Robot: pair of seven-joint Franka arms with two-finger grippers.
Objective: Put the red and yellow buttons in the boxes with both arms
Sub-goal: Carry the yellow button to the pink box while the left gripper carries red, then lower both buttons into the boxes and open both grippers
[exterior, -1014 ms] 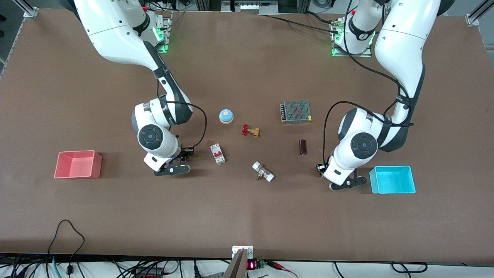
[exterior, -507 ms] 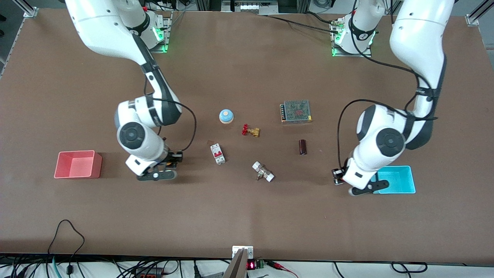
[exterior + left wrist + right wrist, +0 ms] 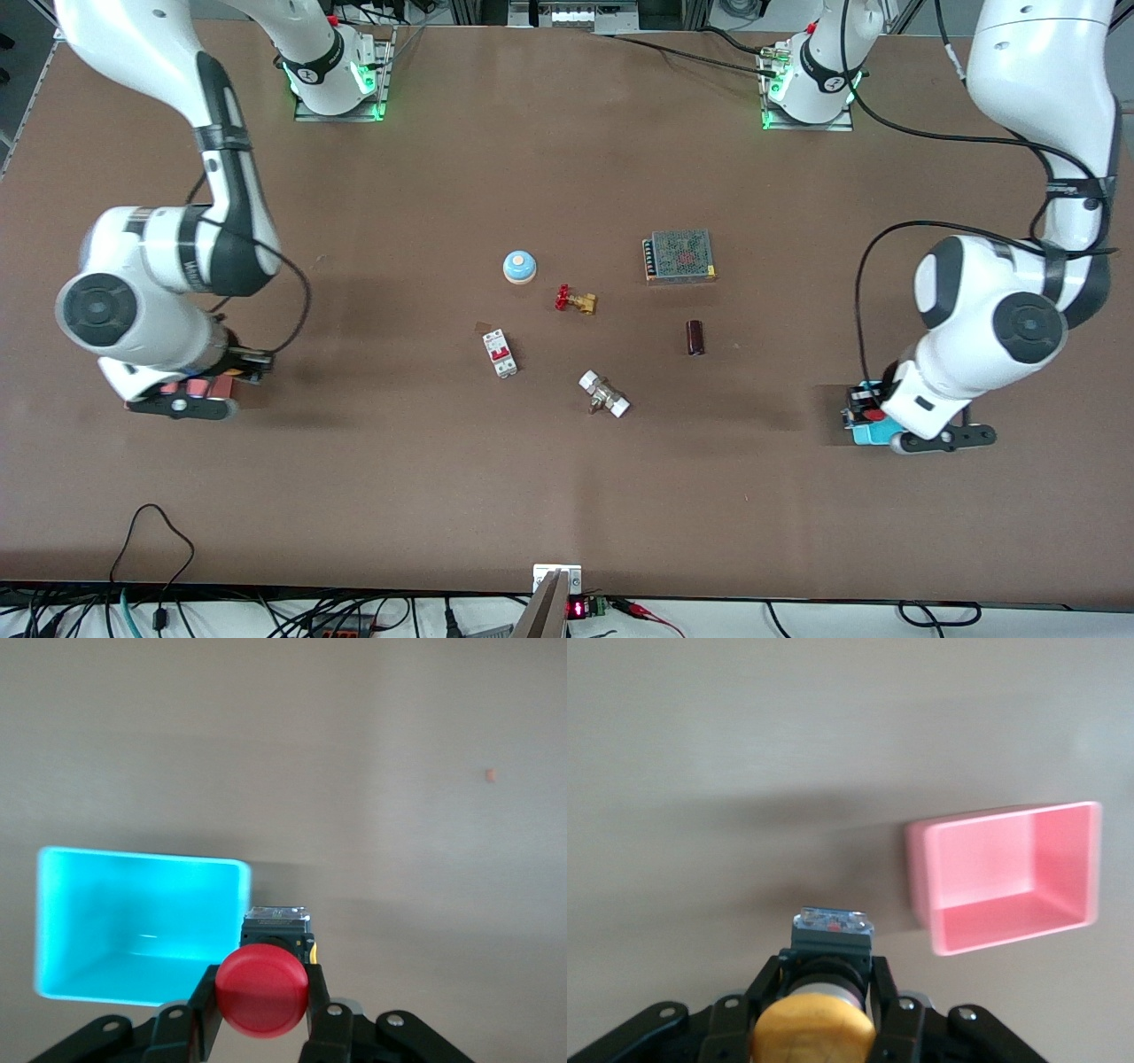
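Front view: a brown table with two white robot arms reaching down from the top edge. The right arm hangs over the salmon pink box at its own end of the table; the arm's wrist covers nearly all of that box, leaving only a thin pink strip visible. The right gripper is mostly hidden here. The left arm hangs over the cyan box at its end, hiding all but one corner of it. Beside that corner the left gripper carries the red button, seen only as a small red spot. In the middle of the table, well apart from both boxes, lie a blue dome on a beige ring, a brass valve with a red handle, a circuit breaker, a metal fitting, a dark cylinder and a meshed power supply.

Left wrist view: here the grip is plain. The two black fingers are clamped on either side of the red button's round cap, its black base pointing away. The cyan box shows whole and open, and the button sits just outside one of its walls, in the air.

Right wrist view: the black fingers are clamped on the orange-yellow button, whose cap is cut off by the picture's edge. The pink box is blurred, open, and off to one side of the button.
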